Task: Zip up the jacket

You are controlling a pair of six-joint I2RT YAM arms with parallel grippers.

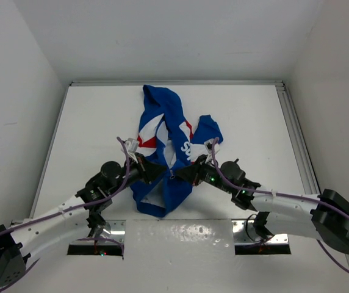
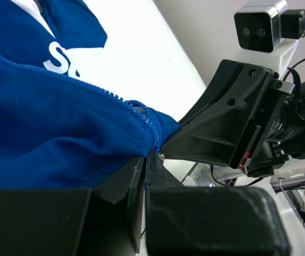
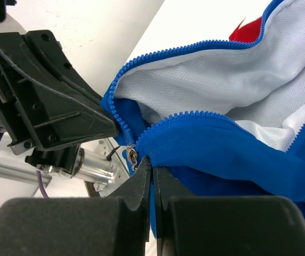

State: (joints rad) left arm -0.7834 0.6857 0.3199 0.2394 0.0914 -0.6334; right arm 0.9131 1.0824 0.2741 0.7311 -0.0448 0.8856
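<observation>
Jacket [image 1: 176, 129] lies unzipped, left claw [image 2: 147, 159] and right claw [image 3: 153, 169] pinching its hem.

The jacket [image 2: 46, 122] carries white lettering [image 2: 61, 56] starting with "S" (the following letters are hidden by a fold).

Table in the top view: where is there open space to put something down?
Bare table lies left of the jacket, toward the left wall, and right of it, up to the metal rail. Crowded: near centre, where the left gripper and right gripper pinch the jacket.
</observation>
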